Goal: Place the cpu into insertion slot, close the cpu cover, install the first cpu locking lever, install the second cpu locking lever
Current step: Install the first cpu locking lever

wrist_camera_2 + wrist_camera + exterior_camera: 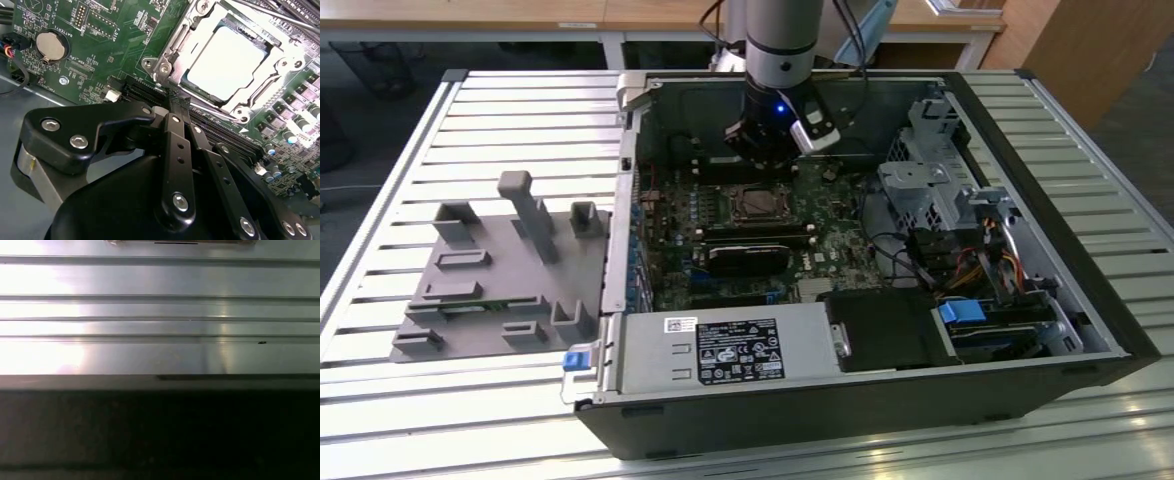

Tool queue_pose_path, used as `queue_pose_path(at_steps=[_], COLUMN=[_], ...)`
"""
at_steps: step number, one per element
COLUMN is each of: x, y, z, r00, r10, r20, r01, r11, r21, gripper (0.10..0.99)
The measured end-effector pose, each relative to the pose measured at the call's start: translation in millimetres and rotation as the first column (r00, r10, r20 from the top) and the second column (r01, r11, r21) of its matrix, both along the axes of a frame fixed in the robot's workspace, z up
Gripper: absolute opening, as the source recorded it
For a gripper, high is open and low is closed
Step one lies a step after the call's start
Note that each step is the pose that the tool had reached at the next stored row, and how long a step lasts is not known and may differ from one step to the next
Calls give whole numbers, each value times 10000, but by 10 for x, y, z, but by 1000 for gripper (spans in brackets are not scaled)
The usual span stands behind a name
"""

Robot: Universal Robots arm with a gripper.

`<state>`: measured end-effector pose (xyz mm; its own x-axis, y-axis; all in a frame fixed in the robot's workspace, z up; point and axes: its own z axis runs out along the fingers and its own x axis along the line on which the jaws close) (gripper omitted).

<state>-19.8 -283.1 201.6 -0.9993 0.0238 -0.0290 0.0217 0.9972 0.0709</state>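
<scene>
Silver slats run across the worktable (400, 400) in the exterior view, and on them lies one open black computer case (854, 400) with one grey fixture block (500, 280) close beside it, toward the exterior view's left. One arm (781, 40) reaches down into the case, its gripper (761, 160) hanging just above the one socket (758, 203) on the green motherboard (841, 270). The claw is shut and holds nothing. One black module (750, 250) lies just beside the socket, on the near side.

Closer up, in the second wrist view, the one cpu (227, 62) sits flat in the socket, a pale, dull silver-grey square that glares under the light. The cpu cover (175, 55), a thin silvery frame, lies down around it with the chip showing through its window. One round coin battery (51, 47) sits on the board, well apart from the socket. The gripper's black linkage (175, 165) fills the foreground, near the socket's corner.

Bright ribbed metal (160, 315) and a dark band (160, 430) are what the first wrist view offers.
</scene>
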Motion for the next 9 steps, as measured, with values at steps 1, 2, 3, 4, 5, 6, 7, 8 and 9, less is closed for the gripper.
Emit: queue_pose_path(at_steps=[1,2,3,4,5,6,7,8,9], x=[1,1,1,1,1,1,1,1,1], y=[1,2,3,5,6,7,7,8,9], z=[-4,-8,-12,-17,-20,-23,-26,-28,-29], r00=[10000,10000,10000,10000,10000,10000,10000,10000,10000], r10=[1,1,0,0,0,0,0,0,0], r20=[0,0,0,-1,-2,-4,-4,-4,-2], r01=[-1,-1,0,0,0,0,0,0,0], r11=[10000,10000,10000,10000,10000,10000,9999,9999,9999], r21=[-16,-32,-49,-66,-83,-97,-108,-114,-116], gripper=[106,106,106,106,106,106,106,106,106])
